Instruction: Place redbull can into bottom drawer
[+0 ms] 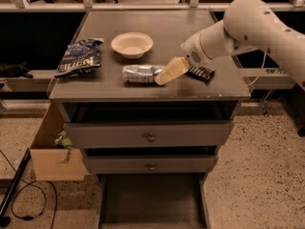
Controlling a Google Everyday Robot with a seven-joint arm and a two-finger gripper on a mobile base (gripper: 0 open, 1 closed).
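Observation:
The redbull can lies on its side on the grey cabinet top, near the front middle. My gripper hangs off the white arm from the right, and its cream fingers reach down to the can's right end. The bottom drawer is pulled out at the foot of the cabinet and looks empty.
A white bowl stands behind the can. A blue chip bag lies at the left. A dark candy bar lies right of the gripper, partly under the arm. A cardboard box sits left of the cabinet.

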